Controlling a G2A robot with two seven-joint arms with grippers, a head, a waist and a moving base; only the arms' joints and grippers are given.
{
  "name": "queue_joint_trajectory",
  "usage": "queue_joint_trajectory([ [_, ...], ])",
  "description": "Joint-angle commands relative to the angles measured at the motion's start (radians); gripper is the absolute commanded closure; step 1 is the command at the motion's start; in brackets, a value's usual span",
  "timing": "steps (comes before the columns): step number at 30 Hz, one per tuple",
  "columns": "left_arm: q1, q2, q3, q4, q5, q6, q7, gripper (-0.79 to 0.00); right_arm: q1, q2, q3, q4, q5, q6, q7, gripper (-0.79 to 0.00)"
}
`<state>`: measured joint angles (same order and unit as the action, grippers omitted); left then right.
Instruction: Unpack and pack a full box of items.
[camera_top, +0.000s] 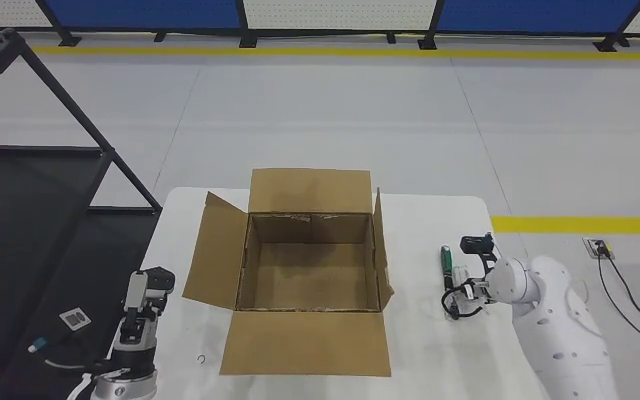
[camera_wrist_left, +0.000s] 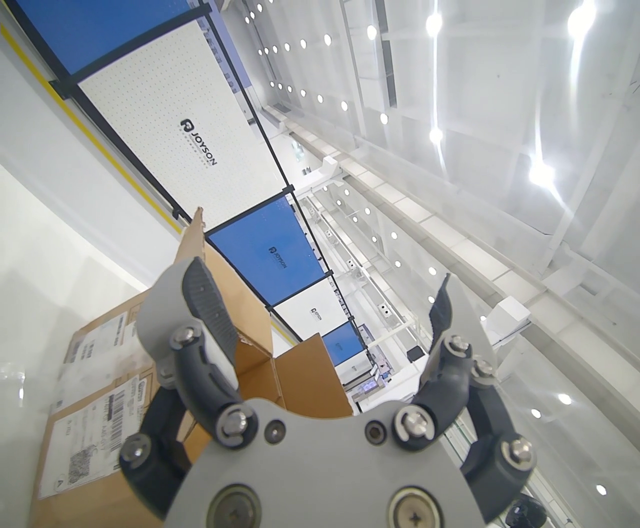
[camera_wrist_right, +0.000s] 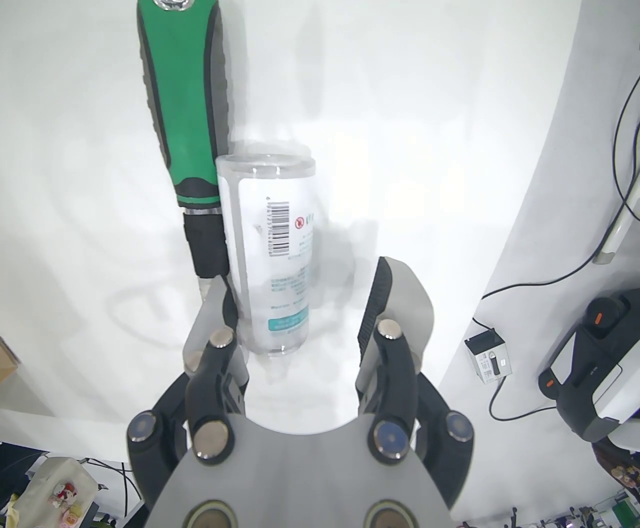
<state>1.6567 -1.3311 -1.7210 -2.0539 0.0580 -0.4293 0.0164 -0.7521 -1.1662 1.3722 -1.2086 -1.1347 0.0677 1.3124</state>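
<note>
Bottle (camera_wrist_right: 270, 250) lies alongside screwdriver (camera_wrist_right: 182, 100) (axes parallel) | right pincer (camera_wrist_right: 302, 277) released | left pincer (camera_wrist_left: 320, 277) released

The box (camera_top: 310, 270) is plain brown cardboard, and the stickers (camera_wrist_left: 95, 395) on its outer wall are white with black barcodes. The table (camera_top: 430, 340) is white. On the right, the screwdriver (camera_wrist_right: 182, 100) has a green and black handle. The clear bottle (camera_wrist_right: 270, 250) has a white label with a black barcode and a teal band. The left gripper (camera_wrist_left: 320, 300) and right gripper (camera_wrist_right: 302, 275) are grey with black ribbed pads.
</note>
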Motion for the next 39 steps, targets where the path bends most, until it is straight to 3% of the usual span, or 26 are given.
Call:
queue_joint_trajectory([
  [1, 0.000, 0.000, 0.000, 0.001, 0.000, 0.000, -0.002, -0.785, 0.001, 0.001, -0.001, 0.006, -0.002, 0.004, 0.003, -0.545],
  [8, -0.001, -0.001, 0.000, 0.003, 0.000, 0.000, -0.002, -0.785, 0.012, 0.002, -0.005, 0.031, 0.007, 0.003, -0.003, -0.576],
  [13, -0.002, -0.001, 0.000, 0.004, 0.000, 0.000, -0.002, -0.785, 0.025, 0.001, -0.012, 0.066, 0.023, -0.008, -0.009, -0.517],
  [17, -0.001, -0.002, -0.002, 0.003, -0.001, 0.000, -0.001, -0.785, 0.042, 0.001, -0.017, 0.103, 0.032, -0.015, -0.017, -0.329],
  [21, 0.001, -0.002, -0.003, 0.002, 0.001, 0.000, -0.001, -0.785, 0.052, 0.002, -0.013, 0.106, 0.045, -0.018, -0.031, -0.006],
  [22, 0.001, -0.002, -0.003, 0.002, 0.001, 0.000, -0.001, -0.785, 0.050, 0.003, -0.009, 0.094, 0.046, -0.015, -0.034, 0.000],
  [27, 0.001, -0.002, -0.004, 0.001, 0.001, 0.000, -0.004, -0.785, 0.024, 0.014, 0.028, -0.055, 0.048, -0.007, -0.021, 0.000],
  [34, 0.007, -0.003, -0.009, -0.002, -0.010, -0.008, -0.001, -0.785, -0.064, 0.027, 0.079, -0.424, 0.067, 0.024, 0.014, 0.000],
  [39, 0.017, -0.004, -0.019, -0.001, -0.022, -0.022, 0.006, -0.785, -0.087, 0.026, 0.054, -0.654, 0.099, 0.025, 0.020, 0.000],
])
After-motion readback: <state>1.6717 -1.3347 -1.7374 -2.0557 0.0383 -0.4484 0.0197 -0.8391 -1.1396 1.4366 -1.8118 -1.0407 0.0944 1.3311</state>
